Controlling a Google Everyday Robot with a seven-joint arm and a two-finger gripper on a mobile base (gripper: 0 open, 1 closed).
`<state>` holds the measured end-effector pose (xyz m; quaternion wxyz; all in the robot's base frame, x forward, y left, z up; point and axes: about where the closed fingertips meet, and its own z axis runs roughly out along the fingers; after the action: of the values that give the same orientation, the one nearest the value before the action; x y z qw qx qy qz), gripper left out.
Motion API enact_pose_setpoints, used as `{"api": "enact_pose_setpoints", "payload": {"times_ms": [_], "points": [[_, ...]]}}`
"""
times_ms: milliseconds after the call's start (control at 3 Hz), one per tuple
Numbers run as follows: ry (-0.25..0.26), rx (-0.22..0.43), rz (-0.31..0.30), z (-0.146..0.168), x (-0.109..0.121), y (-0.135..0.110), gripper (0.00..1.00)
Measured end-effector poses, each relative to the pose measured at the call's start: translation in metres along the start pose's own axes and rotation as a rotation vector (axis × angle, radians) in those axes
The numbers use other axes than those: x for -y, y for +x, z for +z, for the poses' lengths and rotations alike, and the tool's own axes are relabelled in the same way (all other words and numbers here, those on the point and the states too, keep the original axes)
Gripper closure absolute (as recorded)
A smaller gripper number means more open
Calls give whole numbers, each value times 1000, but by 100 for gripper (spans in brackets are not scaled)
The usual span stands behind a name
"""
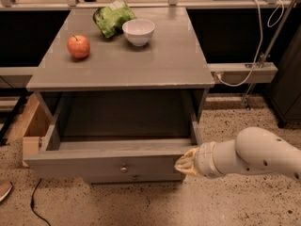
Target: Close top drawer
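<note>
The top drawer (pixel 94 160) is a wide grey wooden drawer pulled out of the grey cabinet (pixel 122 69) towards me, and its inside looks empty. A small round metal knob (pixel 124 168) sits at the centre of its flat front. A second knob (pixel 135 177) of a lower drawer shows just below. My gripper (pixel 183 164) comes in from the right on a white arm (pixel 254 154) and its tan tip rests against the right end of the drawer front.
On the cabinet top lie a red apple (pixel 78 46), a white bowl (pixel 138 31) and a green snack bag (pixel 112 16). A wooden crate (pixel 29 126) stands on the floor at the left. A cable (pixel 35 201) lies at the lower left. A bracket with wires (pixel 244 72) is at the right.
</note>
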<state>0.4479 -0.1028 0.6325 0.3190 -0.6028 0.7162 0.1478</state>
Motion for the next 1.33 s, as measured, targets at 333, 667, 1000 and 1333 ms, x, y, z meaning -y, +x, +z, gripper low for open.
{"api": "enact_pose_setpoints", "payload": {"times_ms": [333, 667, 1000, 1333], "points": [[50, 5, -26, 11, 16, -8, 100], [102, 24, -44, 18, 42, -21, 100], [97, 89, -57, 42, 95, -39, 100], [97, 89, -57, 42, 95, -39, 100]]}}
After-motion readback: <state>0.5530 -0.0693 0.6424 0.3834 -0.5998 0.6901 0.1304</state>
